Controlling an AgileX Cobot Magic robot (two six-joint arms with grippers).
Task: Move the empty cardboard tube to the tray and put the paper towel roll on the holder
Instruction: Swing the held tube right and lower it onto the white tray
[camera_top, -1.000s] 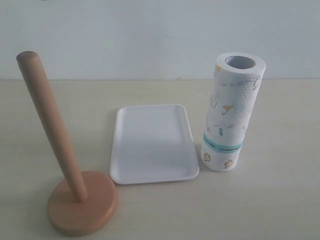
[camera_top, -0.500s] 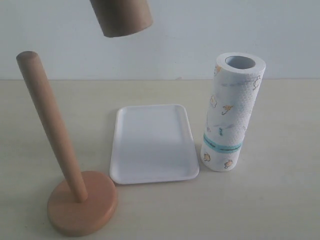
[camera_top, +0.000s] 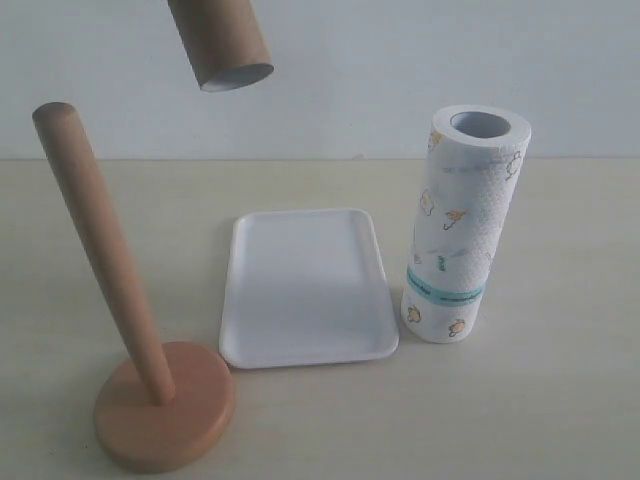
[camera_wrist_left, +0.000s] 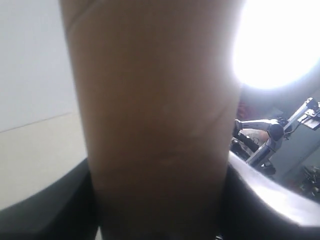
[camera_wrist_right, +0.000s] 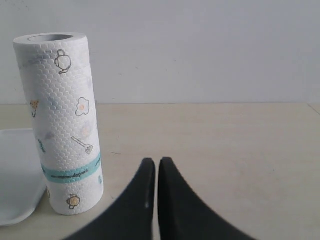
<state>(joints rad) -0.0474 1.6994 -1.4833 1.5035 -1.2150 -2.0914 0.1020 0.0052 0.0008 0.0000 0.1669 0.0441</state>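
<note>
Brown cardboard tube (camera_top: 215, 35) aloft, steeply tilted, open end downward, gripped by left fingers (camera_wrist_left: 50, 210), right fingers (camera_wrist_right: 175, 200) pressed together

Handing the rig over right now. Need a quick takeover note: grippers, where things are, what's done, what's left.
Left gripper: closed on the empty cardboard tube, held tilted in the air, open end down, up and left of the tray.
Right gripper: shut, empty, near the paper towel roll, apart from it.
Tray: empty, between the holder and the roll.
Holder: dowel bare.
Roll: upright on the table, right of the tray.
Done: tube is off the holder and in hand.
Left: lay tube in tray, then put roll on holder.
</note>
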